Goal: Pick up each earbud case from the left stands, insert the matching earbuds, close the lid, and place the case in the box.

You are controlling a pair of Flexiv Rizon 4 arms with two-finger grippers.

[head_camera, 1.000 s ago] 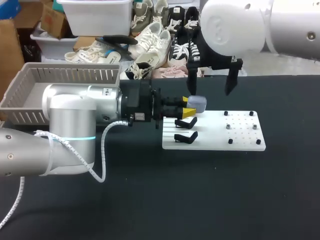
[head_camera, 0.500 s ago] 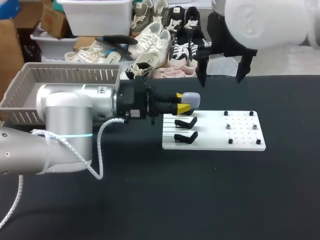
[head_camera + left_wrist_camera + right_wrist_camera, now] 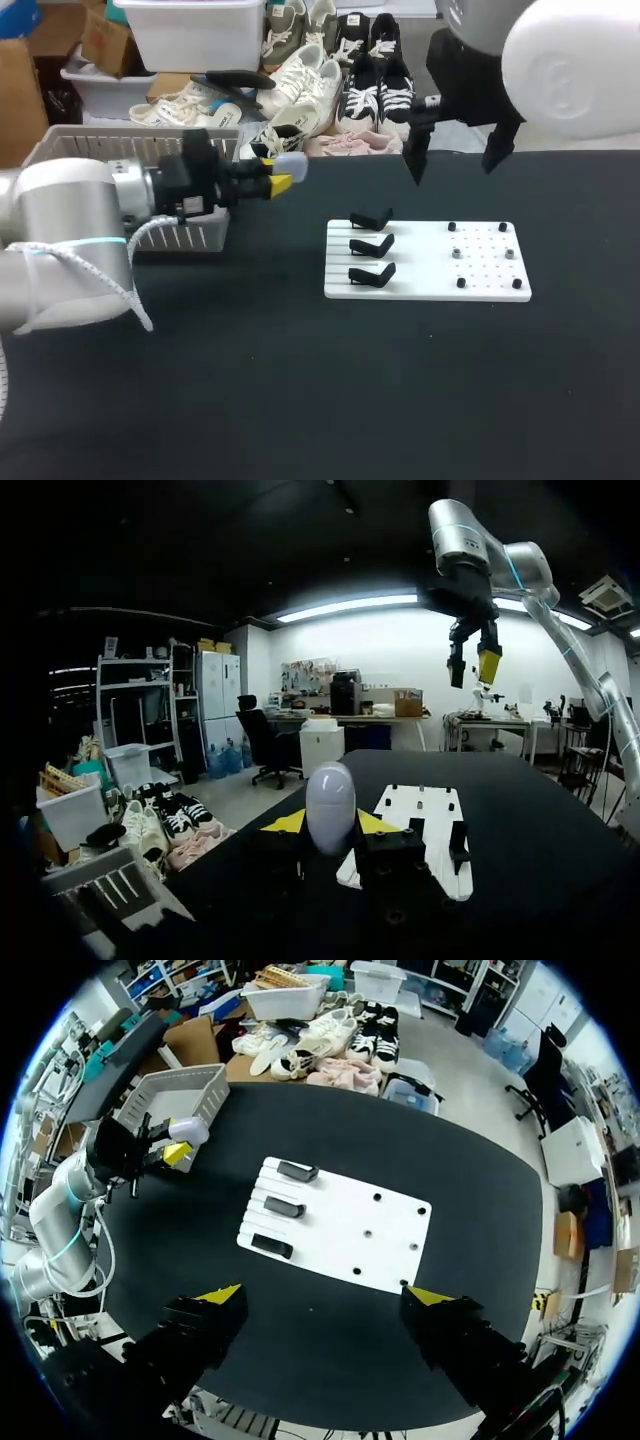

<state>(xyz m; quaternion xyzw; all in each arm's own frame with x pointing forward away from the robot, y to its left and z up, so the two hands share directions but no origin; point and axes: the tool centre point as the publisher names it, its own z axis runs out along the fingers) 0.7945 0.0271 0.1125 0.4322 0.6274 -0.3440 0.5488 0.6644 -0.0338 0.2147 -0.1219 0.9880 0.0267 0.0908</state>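
head view: we get even overhead light, black table (image 3: pixel 300 400) soaks it up, shadows faint, right arm (image 3: pixel 570 70) shell nearly blown out white. left wrist view way dimmer, earbud case (image 3: pixel 330 800) pinched in left gripper (image 3: pixel 329 825) only pale spot up close. right wrist view bright, white board (image 3: pixel 340 1225) evenly lit.

Black table (image 3: pixel 250 400) under white board (image 3: pixel 420 262)

We can read no text, label, number or sign here, whether on the white stand board (image 3: pixel 480 282), on the grey basket (image 3: pixel 110 143) or on the earbud case (image 3: pixel 290 165).
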